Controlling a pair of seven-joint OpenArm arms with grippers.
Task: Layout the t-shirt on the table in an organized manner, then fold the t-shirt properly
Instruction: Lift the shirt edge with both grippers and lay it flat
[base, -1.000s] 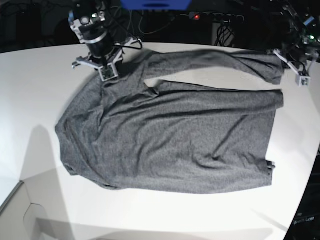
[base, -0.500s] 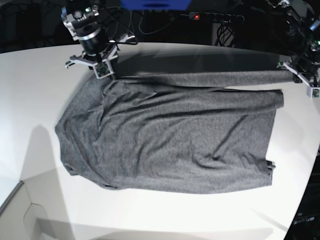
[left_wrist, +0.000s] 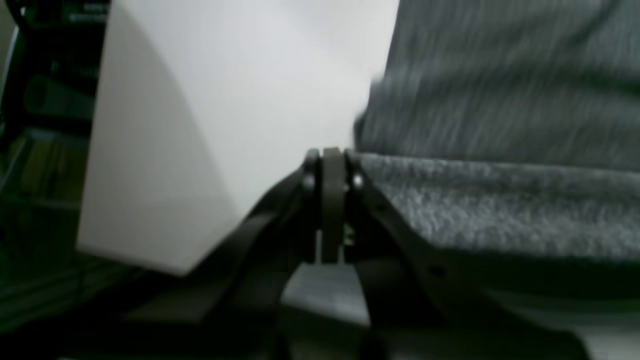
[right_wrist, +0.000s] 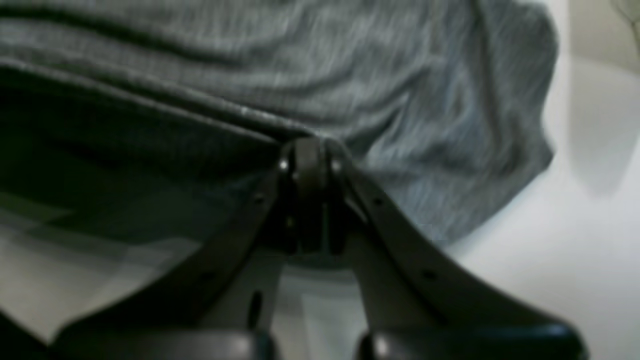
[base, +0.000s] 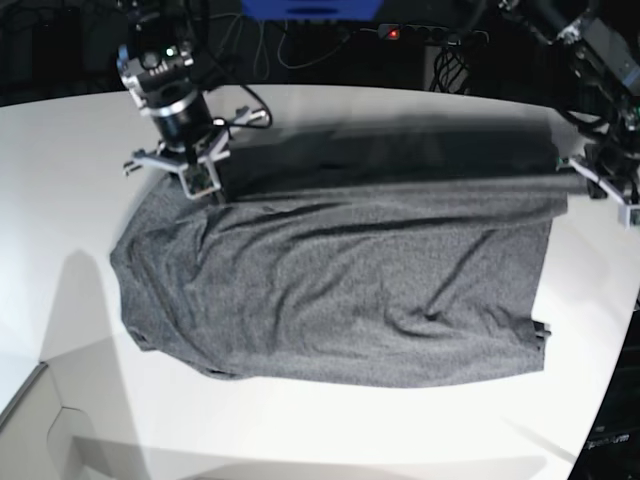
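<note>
The dark grey t-shirt (base: 340, 290) lies spread across the white table (base: 60, 180). Its far edge is stretched taut in a straight line between my two grippers and casts a shadow behind it. My right gripper (base: 200, 185) is shut on the edge at the left of the base view. My left gripper (base: 592, 185) is shut on it at the right, near the table's rim. In the left wrist view the closed fingertips (left_wrist: 330, 160) pinch the cloth (left_wrist: 500, 210). The right wrist view shows that gripper (right_wrist: 310, 150) clamped on a fold of the shirt (right_wrist: 400, 90).
A power strip with a red light (base: 393, 33) and cables lie in the dark beyond the back edge. The table's curved edge runs down the right side (base: 620, 330). A pale flat panel (base: 40, 420) sits at the lower left corner.
Both grippers have carried the held far edge toward the near side. The strip of cloth between them has pulled straight and now lies along the top of the shirt's body.
</note>
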